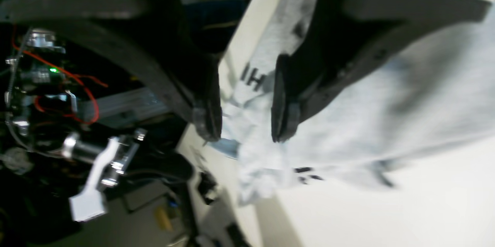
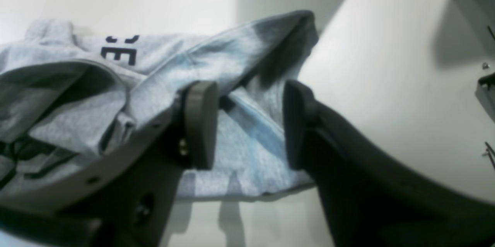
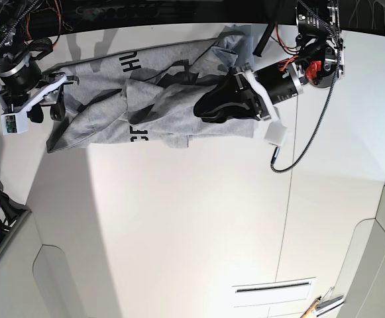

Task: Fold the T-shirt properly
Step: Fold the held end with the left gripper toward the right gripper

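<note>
- Left hand [image 1: 245, 123]: fingers apart over bunched cloth, gripping nothing.
- Right hand [image 2: 243, 123]: fingers apart, hovering well above the cloth.
- T-shirt [image 3: 159, 99] crumpled along desk [image 3: 192, 218] far edge.
- Risk: pinching several layers, dragging creases.

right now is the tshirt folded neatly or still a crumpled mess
Crumpled, not folded. In the base view the T-shirt lies stretched across the table in uneven bunched layers, its lettering partly hidden in creases.
</note>
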Controlling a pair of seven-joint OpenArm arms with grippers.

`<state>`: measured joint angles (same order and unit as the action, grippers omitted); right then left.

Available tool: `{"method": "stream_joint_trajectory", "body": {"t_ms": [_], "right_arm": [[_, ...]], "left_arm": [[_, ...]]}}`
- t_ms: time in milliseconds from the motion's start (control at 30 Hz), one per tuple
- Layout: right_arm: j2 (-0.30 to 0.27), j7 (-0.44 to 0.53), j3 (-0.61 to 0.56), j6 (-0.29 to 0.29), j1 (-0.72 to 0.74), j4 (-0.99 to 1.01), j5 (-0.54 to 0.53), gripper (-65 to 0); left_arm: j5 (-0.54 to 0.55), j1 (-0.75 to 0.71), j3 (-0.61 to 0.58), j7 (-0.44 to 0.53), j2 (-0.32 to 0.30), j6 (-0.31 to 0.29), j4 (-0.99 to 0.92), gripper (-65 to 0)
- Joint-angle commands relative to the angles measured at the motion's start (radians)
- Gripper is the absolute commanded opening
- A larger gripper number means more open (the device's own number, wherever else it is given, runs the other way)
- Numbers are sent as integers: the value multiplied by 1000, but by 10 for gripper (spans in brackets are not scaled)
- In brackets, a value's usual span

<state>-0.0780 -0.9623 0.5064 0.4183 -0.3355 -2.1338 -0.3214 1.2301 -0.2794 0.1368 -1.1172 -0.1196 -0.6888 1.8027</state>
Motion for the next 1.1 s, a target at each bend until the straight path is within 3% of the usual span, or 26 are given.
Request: {"method": "stream_joint_trajectory", "body": {"t_ms": [0,133,333,833,1067], "right_arm": [[-8,23,5,-3,3,-14,-12,-374],[-8,23,5,-3,3,-14,-12,-374],[-8,23,5,-3,3,-14,-12,-374],[-8,23,5,-3,3,-14,-12,-374],[-8,23,5,-3,3,-14,-12,-374]], "left_arm": [[13,1,18,6,-21,-9,18,-394],[-20,-27,75,5,-90,-9,18,-393],[-18,-98,98,5,-178,-9,18,-314],[37,-137,60,-8,-179,-9,72,-314],[-44,-136,-37,21,-179,-9,78,-315]]}}
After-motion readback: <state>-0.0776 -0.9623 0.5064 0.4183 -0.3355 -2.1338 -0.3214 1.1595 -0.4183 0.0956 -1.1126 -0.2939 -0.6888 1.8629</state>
